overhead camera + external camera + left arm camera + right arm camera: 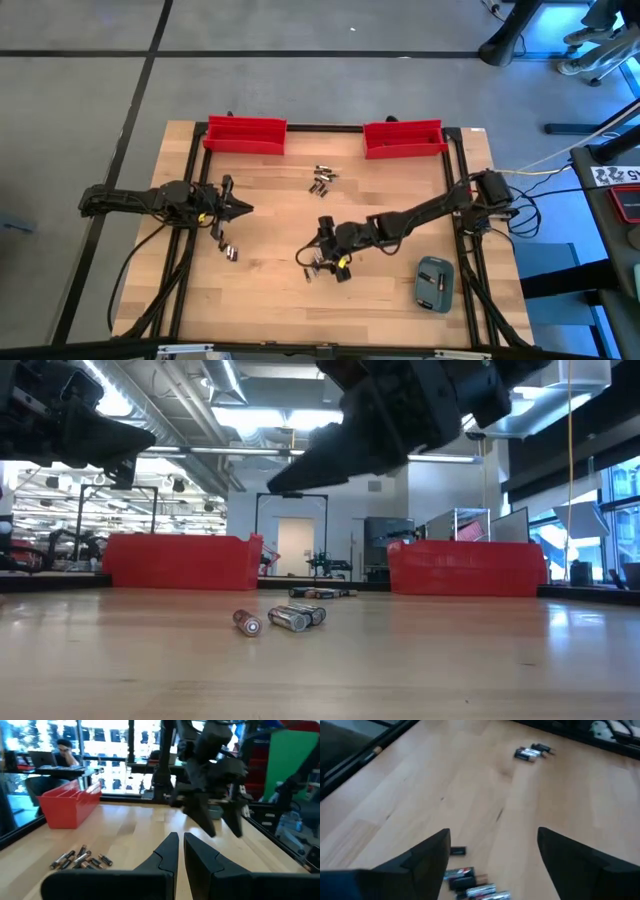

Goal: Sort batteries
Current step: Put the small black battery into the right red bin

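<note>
Sorting looks barely begun. Batteries lie loose in three clusters on the wooden worktop (270, 300): one group (321, 179) between the two red bins, a few (230, 252) near the left gripper (243, 209), and several (318, 263) under the right gripper (322, 262). No battery is visible inside the left bin (245, 133) or the right bin (403, 137). The right fingers (427, 857) are spread wide above their cluster, holding nothing. The left fingers (167, 852) are closed, empty, above the worktop.

On your counter (270, 290), two bins (245, 134) stand at the far edge, one left, one right. One cluster of batteries (322, 179) lies between them, nearer the middle. A second cluster lies front-centre, a third front-left. A case (435, 284) sits front-right.
</note>
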Available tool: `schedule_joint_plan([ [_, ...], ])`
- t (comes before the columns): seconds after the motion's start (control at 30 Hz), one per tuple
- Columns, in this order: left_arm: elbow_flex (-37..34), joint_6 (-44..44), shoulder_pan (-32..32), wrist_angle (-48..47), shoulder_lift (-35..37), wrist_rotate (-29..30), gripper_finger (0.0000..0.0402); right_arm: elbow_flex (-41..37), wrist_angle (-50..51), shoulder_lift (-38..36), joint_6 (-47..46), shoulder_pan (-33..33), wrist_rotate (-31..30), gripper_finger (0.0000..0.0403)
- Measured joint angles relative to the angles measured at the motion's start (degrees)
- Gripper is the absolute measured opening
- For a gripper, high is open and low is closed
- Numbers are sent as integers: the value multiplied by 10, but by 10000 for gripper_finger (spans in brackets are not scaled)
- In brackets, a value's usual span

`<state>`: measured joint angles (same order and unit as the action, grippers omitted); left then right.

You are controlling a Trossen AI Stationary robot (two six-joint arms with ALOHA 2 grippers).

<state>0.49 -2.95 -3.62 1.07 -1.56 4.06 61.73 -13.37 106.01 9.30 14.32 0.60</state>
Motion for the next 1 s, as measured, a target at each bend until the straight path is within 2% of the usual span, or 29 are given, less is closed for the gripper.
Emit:
schedule_joint_plan([
  [0.27, 0, -55, 0, 2, -1, 7, 20, 5, 3, 34, 9, 31, 4, 312],
  [0.43, 0, -77, 0, 7, -8, 42, 20, 38, 2, 71, 60, 46, 9, 312],
  [0.6, 0, -89, 0, 10, -11, 60, 20, 84, 2, 106, 96, 48, 40, 312],
  [0.83, 0, -135, 0, 10, -11, 60, 20, 122, 1, 123, 211, 48, 71, 312],
  [1.0, 0, -142, 0, 10, -11, 60, 20, 131, 29, 123, 231, 48, 133, 312],
])
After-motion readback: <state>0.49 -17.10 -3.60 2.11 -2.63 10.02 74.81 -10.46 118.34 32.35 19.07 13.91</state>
